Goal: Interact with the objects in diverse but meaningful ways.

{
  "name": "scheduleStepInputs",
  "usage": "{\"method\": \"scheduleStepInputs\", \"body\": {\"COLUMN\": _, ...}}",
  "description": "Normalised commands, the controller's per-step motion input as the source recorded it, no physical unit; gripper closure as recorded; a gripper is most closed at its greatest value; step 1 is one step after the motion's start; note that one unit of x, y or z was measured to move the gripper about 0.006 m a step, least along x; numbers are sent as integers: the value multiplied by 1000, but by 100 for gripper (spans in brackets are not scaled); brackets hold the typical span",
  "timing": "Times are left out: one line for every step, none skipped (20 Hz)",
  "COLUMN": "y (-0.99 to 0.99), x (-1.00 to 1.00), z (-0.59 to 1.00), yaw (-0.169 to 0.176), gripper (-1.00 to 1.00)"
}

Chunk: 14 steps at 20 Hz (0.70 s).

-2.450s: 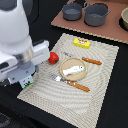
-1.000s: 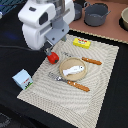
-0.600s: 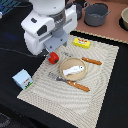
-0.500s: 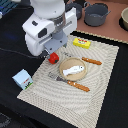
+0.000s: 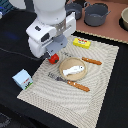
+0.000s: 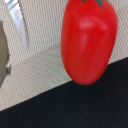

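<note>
The shiny red pepper (image 5: 53, 59) lies at the edge of the beige placemat (image 5: 100, 90), partly covered by my grey gripper. My gripper (image 5: 51, 53) hangs right over it, its fingers hidden. In the wrist view the pepper (image 6: 89, 40) fills the upper right of the frame and no finger shows. The yellow box with red label (image 5: 81, 43) lies at the mat's far side. A white carton (image 5: 22, 80) stands at the mat's corner on the exterior view's left. The white elongated piece (image 5: 73, 70) rests on the tan plate (image 5: 64, 64).
A wooden-handled knife (image 5: 91, 61) and fork (image 5: 70, 82) flank the plate. Grey pots (image 5: 97, 14) stand at the back. The black tabletop (image 6: 60, 105) borders the mat just beside the pepper. A metal blade (image 6: 19, 22) shows in the wrist view.
My arm swung from the exterior view's left to above the red pepper. None of the objects has shifted.
</note>
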Motion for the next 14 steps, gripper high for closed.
{"method": "scheduleStepInputs", "body": {"y": 100, "x": -6, "z": -309, "yaw": 0, "gripper": -100}}
{"method": "scheduleStepInputs", "body": {"y": 123, "x": -14, "z": -311, "yaw": 0, "gripper": -100}}
{"method": "scheduleStepInputs", "body": {"y": 57, "x": -86, "z": -346, "yaw": 0, "gripper": -100}}
{"method": "scheduleStepInputs", "body": {"y": 63, "x": -94, "z": -349, "yaw": 0, "gripper": -100}}
{"method": "scheduleStepInputs", "body": {"y": 46, "x": -89, "z": -369, "yaw": 0, "gripper": -100}}
{"method": "scheduleStepInputs", "body": {"y": 46, "x": -91, "z": -363, "yaw": -1, "gripper": -100}}
{"method": "scheduleStepInputs", "body": {"y": 54, "x": -94, "z": -354, "yaw": -1, "gripper": -100}}
{"method": "scheduleStepInputs", "body": {"y": 40, "x": -117, "z": -369, "yaw": -1, "gripper": -100}}
{"method": "scheduleStepInputs", "body": {"y": 57, "x": -97, "z": -369, "yaw": 0, "gripper": 100}}
{"method": "scheduleStepInputs", "body": {"y": 66, "x": -80, "z": -351, "yaw": 0, "gripper": 100}}
{"method": "scheduleStepInputs", "body": {"y": 43, "x": -109, "z": -377, "yaw": 0, "gripper": 100}}
{"method": "scheduleStepInputs", "body": {"y": 69, "x": -86, "z": -357, "yaw": 0, "gripper": 100}}
{"method": "scheduleStepInputs", "body": {"y": 80, "x": -83, "z": -366, "yaw": 0, "gripper": 100}}
{"method": "scheduleStepInputs", "body": {"y": 77, "x": -91, "z": -380, "yaw": 0, "gripper": 100}}
